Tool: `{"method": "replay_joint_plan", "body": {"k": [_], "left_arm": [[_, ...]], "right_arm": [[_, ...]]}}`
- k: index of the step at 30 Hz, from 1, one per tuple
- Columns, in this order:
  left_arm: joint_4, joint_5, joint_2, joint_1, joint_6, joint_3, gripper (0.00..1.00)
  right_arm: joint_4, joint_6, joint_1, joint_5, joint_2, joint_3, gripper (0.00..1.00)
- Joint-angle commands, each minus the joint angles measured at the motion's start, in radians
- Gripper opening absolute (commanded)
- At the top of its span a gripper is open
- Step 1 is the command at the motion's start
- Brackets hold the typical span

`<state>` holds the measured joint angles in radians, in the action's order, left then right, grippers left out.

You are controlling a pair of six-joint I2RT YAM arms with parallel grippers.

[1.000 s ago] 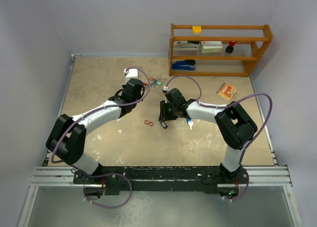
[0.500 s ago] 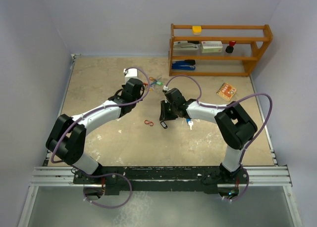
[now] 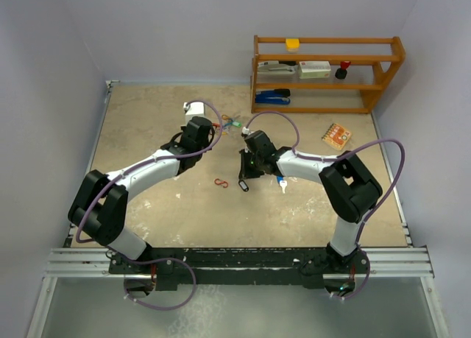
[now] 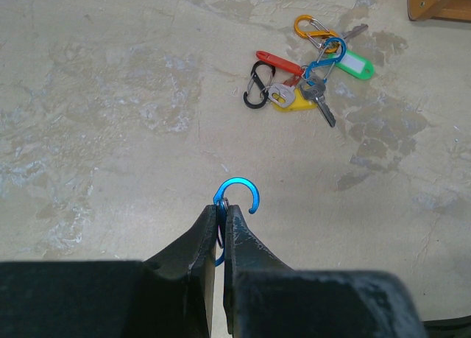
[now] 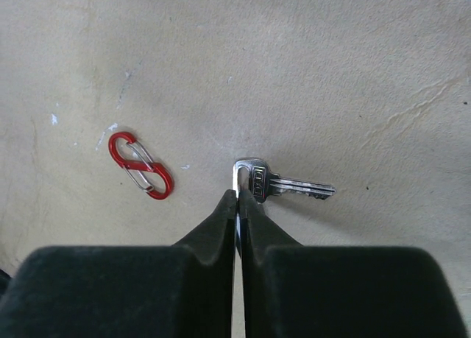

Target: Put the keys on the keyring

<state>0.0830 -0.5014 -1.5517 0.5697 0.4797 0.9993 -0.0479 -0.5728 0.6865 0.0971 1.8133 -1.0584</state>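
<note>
Beige table (image 3: 140, 117): red clip (image 5: 140, 165), key bunch (image 4: 309, 87), wooden shelf (image 3: 331, 40).

Seen from above, the table (image 3: 140, 132) gives passage at nine o'clock; a shelf (image 3: 324, 59) blocks one o'clock, and a key bunch (image 3: 234, 122) sits at twelve.

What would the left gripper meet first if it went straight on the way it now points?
Most likely only bare table: the left gripper, shut on a blue clip, points past the bunch of keys and clips, which lies to the right of its line. Depth is hard to judge.
</note>
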Motion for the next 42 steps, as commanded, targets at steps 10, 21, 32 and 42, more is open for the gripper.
{"method": "replay_joint_plan", "body": {"k": [10,21,32,42], "left_arm": [[-0.1,0.113,0.009,-0.008,-0.008,-0.009,0.0],[-0.211,0.302,0.013,-0.008,-0.028,-0.003,0.0],[-0.272,0.526,-0.025,-0.007,-0.045,0.029,0.0],[-0.234,0.601,-0.057,0.003,-0.057,0.087,0.0]], "right_arm": [[0.076,0.184,0.004,-0.127,-0.126,-0.009,0.0],[0.281,0.344,-0.009,-0.168,-0.306,0.089,0.0],[0.382,0.452,-0.024,-0.014,-0.386,0.13,0.0],[0.377,0.466,-0.025,0.011,-0.359,0.115,0.0]]}}
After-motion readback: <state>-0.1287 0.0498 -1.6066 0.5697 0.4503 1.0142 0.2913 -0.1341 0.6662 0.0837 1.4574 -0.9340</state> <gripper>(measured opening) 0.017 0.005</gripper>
